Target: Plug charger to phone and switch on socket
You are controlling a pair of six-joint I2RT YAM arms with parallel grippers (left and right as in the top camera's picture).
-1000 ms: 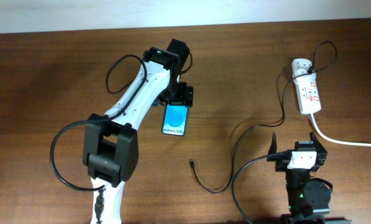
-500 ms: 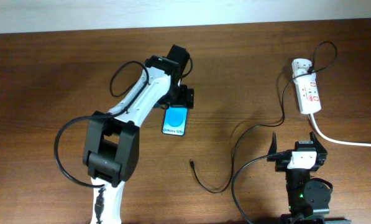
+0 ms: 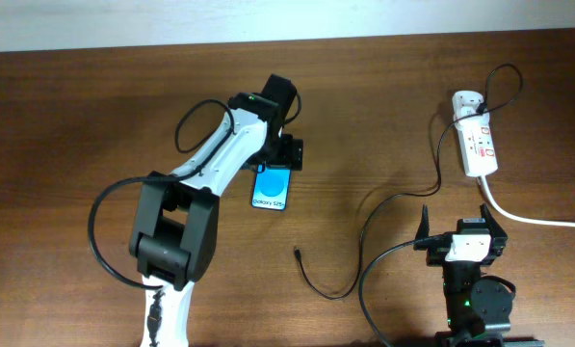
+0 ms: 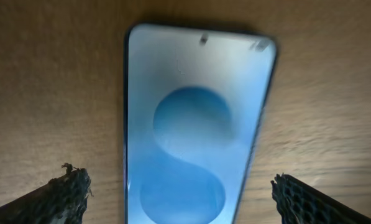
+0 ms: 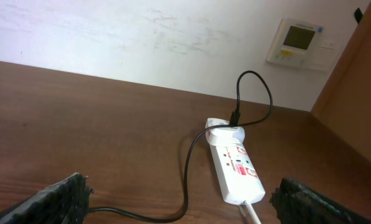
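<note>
Overhead, we see the slim blue-screened smartphone (image 3: 273, 189) lying flat on the brown wooden worktop (image 3: 75, 116), our left gripper (image 3: 279, 156) over its far end, jaws apart and straddling it without pinching. Our right gripper (image 3: 457, 227) rests by the front edge, jaws apart and empty; the thin black charger cable (image 3: 364, 226) ends in a tiny connector tip (image 3: 297, 253) near the phone, the white power strip (image 3: 478, 146) well apart at right. We should centre the jaws on the long edges and close gently, keeping it flat.

phone (image 3: 273, 187): flat, blue screen up, left of centre
charger (image 3: 366, 224): thin black cable, tip loose, apart from phone
socket (image 3: 477, 145): white strip, far right
</note>
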